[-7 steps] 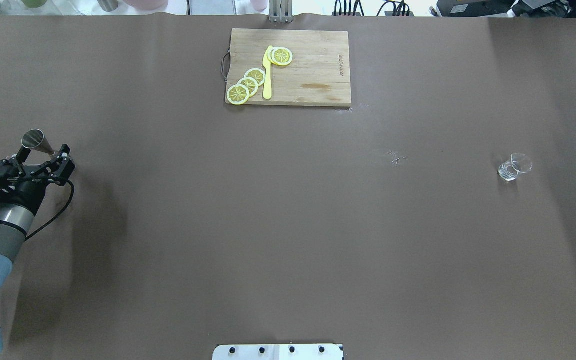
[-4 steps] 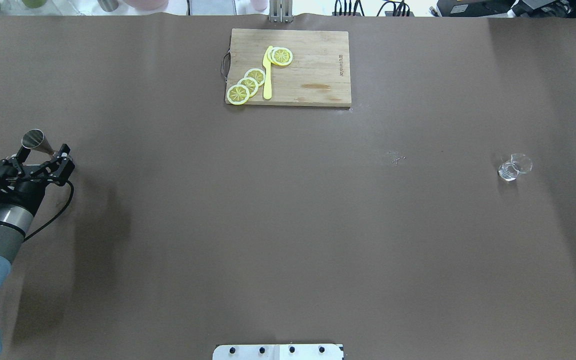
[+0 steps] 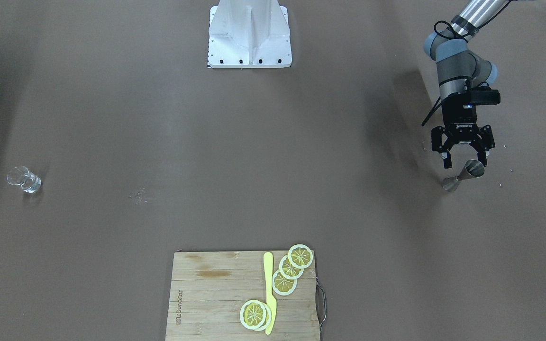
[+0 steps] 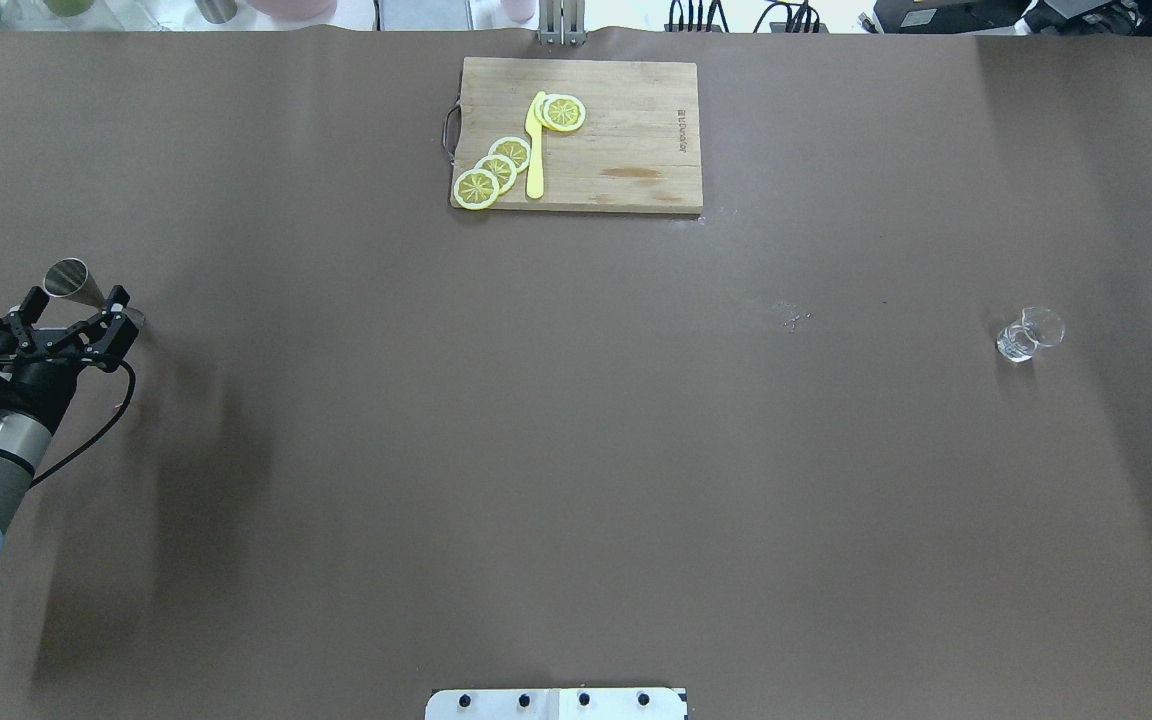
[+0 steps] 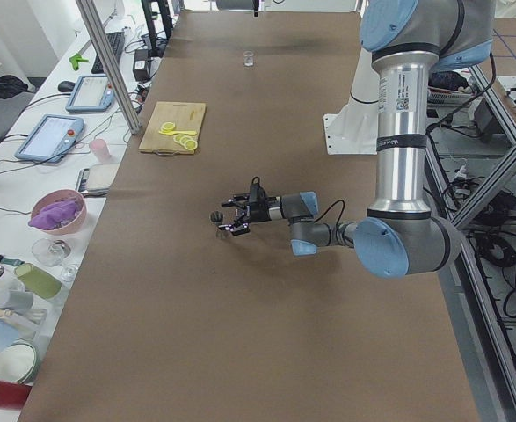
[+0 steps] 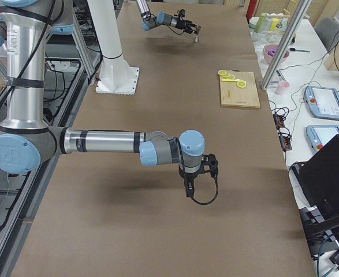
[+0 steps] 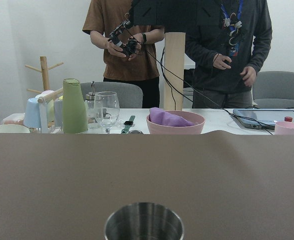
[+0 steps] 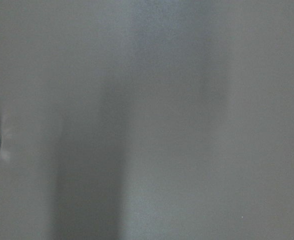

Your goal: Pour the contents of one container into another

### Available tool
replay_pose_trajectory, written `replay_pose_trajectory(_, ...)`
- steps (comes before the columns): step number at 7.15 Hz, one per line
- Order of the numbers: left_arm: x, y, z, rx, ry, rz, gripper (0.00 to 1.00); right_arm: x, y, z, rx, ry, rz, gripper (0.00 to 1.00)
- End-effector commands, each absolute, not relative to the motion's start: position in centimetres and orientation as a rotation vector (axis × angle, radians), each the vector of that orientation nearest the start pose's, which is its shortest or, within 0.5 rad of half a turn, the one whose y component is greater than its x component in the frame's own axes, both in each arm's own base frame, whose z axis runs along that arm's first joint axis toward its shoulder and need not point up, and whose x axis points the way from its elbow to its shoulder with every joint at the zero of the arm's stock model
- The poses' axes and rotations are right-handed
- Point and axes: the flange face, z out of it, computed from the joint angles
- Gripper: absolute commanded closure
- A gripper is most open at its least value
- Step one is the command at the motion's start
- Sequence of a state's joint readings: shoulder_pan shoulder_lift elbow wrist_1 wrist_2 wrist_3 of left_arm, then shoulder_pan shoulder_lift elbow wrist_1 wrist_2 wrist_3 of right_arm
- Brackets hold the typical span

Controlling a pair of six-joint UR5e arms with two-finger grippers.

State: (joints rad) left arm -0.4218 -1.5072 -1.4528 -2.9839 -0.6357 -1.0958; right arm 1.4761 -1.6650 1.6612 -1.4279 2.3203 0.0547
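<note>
Your left gripper [image 4: 76, 298] lies level just above the brown table [image 4: 576, 450], its two fingers spread wide and gripping nothing. The small metal jigger [image 3: 465, 174] stands upright just past the fingertips, in line with the gap between them. It is well away from the wooden cutting board [image 4: 626, 130], toward the robot's left and nearer the robot. The clear glass tumbler [image 4: 1028, 335] stands well away from the board toward the robot's right. Your right gripper [image 6: 198, 173] points down above the table, holding nothing, but it shows only from the side, so how far its fingers are open cannot be judged.
</note>
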Motion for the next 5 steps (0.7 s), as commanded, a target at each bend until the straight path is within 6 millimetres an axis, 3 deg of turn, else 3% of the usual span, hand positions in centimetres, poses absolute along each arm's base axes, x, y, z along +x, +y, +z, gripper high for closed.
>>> replay_pose_trajectory(1,31.0,-37.3,57.9,1.216,0.676,-0.525,0.03,2.2,-46.9,64.6,0.076,-0.764,-0.085,0.0)
replay_pose_trajectory(3,29.8,-36.7,57.3,1.216,0.682,-0.524,0.03,2.1,-47.1,64.3,0.087,-0.763,-0.095,0.0)
replay_pose_trajectory(5,28.0,-35.9,55.4,1.226,0.68,-0.508,0.03,2.1,-47.0,64.5,0.081,-0.766,-0.09,0.0)
